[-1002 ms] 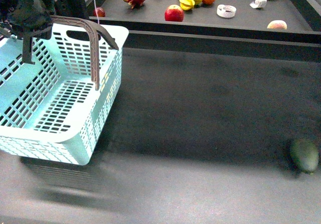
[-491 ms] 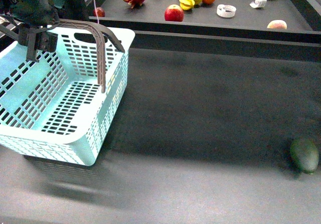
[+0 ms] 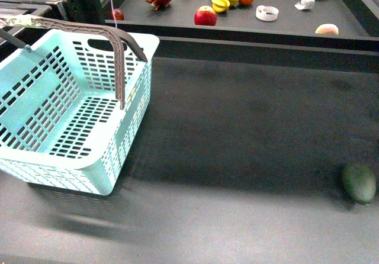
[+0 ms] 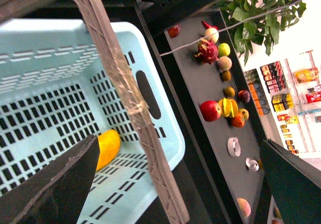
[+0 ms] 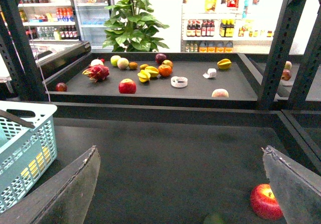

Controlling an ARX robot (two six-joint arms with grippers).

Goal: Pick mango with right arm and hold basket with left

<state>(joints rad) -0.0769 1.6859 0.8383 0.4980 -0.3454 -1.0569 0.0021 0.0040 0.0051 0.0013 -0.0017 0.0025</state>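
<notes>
Left gripper (image 4: 175,184): jaws spread wide, dark fingers (image 4: 55,184) at lower left and lower right of its wrist view. Right gripper (image 5: 180,194): likewise spread, nothing between. Front view: neither arm visible.

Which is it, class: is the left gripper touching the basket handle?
Apart. In the left wrist view the open left gripper has its fingers either side of the basket handle, which lies beyond them with a gap.
</notes>
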